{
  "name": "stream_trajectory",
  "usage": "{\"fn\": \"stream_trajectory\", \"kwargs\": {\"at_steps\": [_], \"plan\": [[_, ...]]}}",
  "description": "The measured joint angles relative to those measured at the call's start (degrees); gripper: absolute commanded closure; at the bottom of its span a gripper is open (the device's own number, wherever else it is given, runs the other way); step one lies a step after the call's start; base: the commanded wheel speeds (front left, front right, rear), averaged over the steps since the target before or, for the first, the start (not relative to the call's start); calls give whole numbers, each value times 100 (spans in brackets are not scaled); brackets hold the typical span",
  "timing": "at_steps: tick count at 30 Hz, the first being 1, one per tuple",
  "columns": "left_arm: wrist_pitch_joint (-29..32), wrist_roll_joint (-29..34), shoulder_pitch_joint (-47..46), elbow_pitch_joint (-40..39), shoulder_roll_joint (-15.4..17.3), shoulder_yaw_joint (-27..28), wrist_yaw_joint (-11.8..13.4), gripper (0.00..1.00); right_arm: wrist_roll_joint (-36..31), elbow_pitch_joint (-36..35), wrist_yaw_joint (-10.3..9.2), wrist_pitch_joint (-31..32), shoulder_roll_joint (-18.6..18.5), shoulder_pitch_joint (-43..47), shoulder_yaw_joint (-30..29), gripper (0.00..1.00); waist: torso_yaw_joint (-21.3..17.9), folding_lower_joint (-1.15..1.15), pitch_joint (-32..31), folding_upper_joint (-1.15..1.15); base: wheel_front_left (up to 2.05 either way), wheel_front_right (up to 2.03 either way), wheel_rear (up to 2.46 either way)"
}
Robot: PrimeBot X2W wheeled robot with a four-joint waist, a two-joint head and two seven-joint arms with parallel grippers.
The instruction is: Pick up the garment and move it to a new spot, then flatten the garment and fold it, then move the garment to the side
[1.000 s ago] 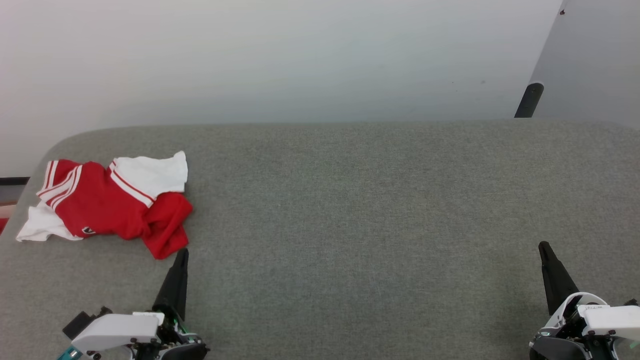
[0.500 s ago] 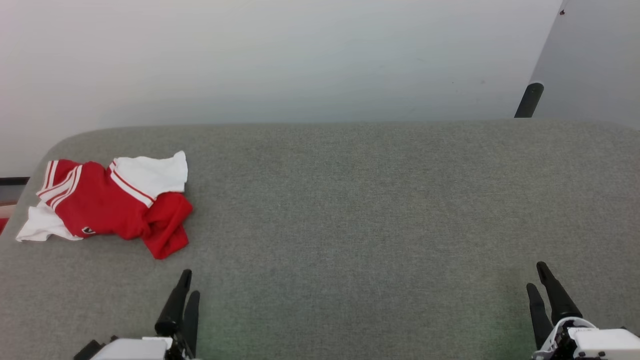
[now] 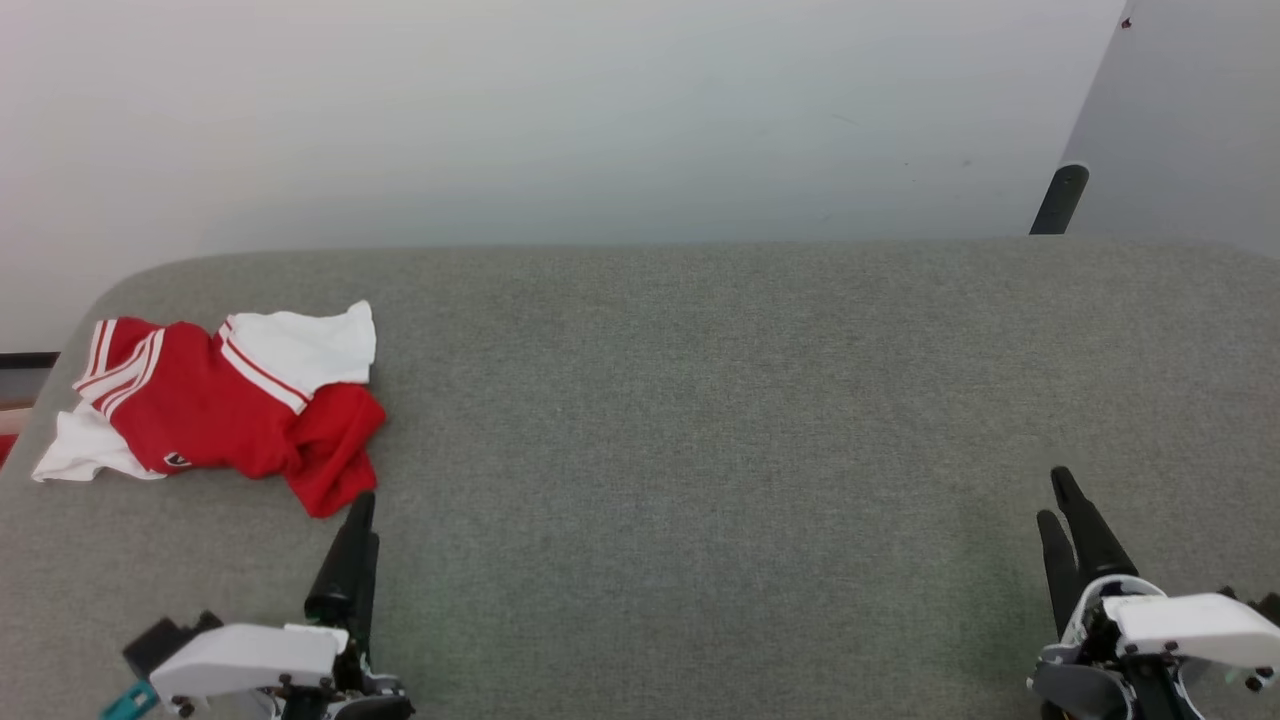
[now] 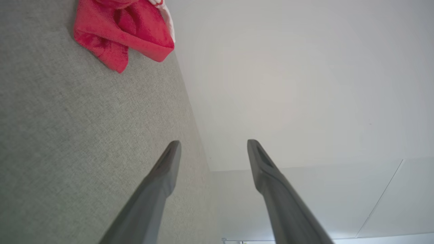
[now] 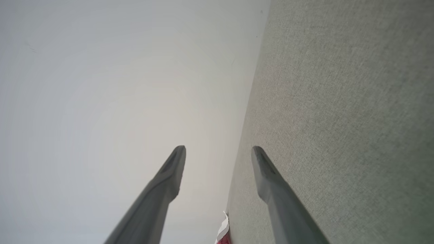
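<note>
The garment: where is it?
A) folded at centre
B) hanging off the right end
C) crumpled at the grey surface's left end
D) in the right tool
C: the garment lies crumpled at the left end of the grey surface, clear of the open left tool.

Crumpled red garment (image 3: 215,410) with white sleeves lies on the grey surface's left end.

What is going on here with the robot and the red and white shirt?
Nothing is held at this moment. The garment lies crumpled near the left end of the grey surface. The left gripper, jaws open, points toward its near red corner without touching it. The right gripper, jaws also open, is far off on the right side.
</note>
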Motion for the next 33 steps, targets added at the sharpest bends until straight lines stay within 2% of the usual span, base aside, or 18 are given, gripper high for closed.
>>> {"fn": "stream_trajectory", "kwargs": {"at_steps": [13, 33], "plan": [[-437, 1241, -270, 87, 411, -474, 13, 0, -960, 355, 0, -383, -247, -473, 536, 0, 11, 0, 0, 0, 0, 0, 0], [-837, 3443, -496, 144, 633, -678, 83, 0, -3226, 868, 0, -782, -456, -1053, 849, 0, 9, 0, -20, 0, 0, 0, 0]]}}
